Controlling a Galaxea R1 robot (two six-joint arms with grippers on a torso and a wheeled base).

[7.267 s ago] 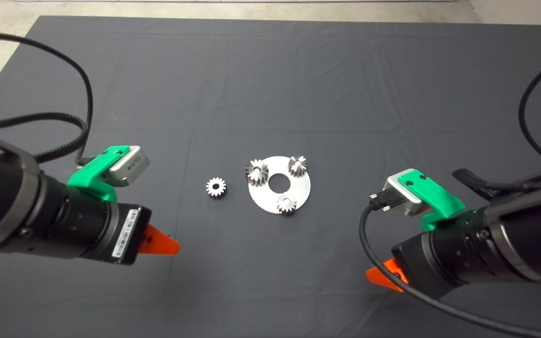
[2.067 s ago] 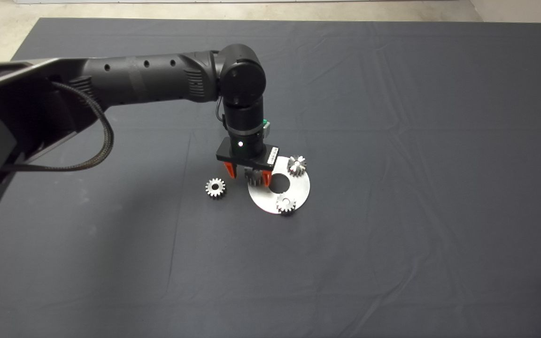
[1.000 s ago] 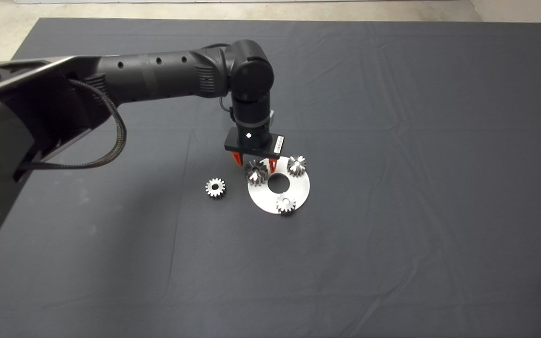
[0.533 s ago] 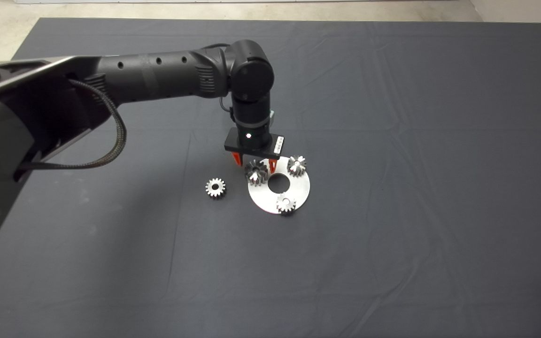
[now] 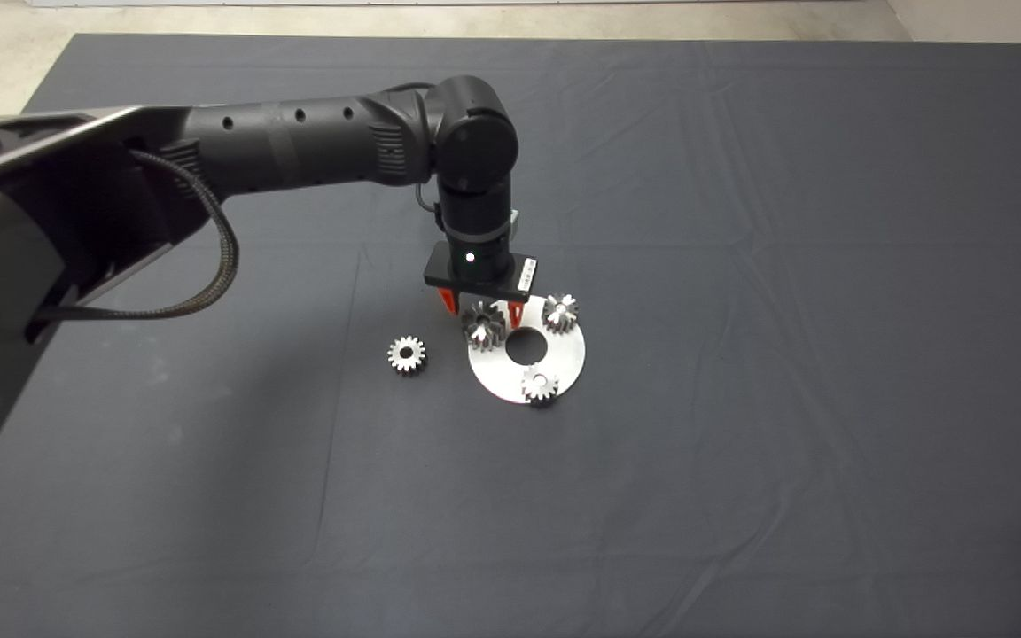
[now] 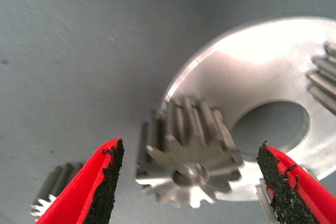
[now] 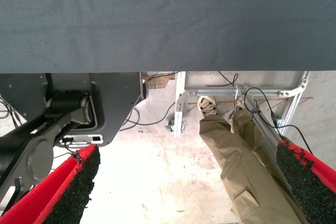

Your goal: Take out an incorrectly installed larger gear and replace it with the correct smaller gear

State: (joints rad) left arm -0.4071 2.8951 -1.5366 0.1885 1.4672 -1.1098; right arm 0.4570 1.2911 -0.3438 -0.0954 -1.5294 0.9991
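The larger gear [image 5: 483, 323] stands on the left rim of the round steel plate [image 5: 564, 359], thick with deep teeth. My left gripper [image 5: 481, 307] hangs straight over it, open, with one red finger on each side and neither touching. In the left wrist view the larger gear [image 6: 189, 156] sits between the open fingers [image 6: 102, 182] on the plate [image 6: 252, 72]. The smaller gear [image 5: 407, 354] lies flat on the mat left of the plate; its edge shows in the left wrist view [image 6: 52, 192]. My right gripper [image 7: 184, 182] is open, empty and out of the head view.
Two more small gears sit on the plate, one at the back [image 5: 560, 312] and one at the front [image 5: 541, 385]. The plate has a round centre hole [image 5: 524, 346]. The right wrist view shows the mat's edge, a frame and a person's leg [image 7: 236, 161] beyond.
The left arm swung out from the lower left to above the larger gear, then shifted slightly back and right. The right arm left the head view. Nothing has moved in the last second.
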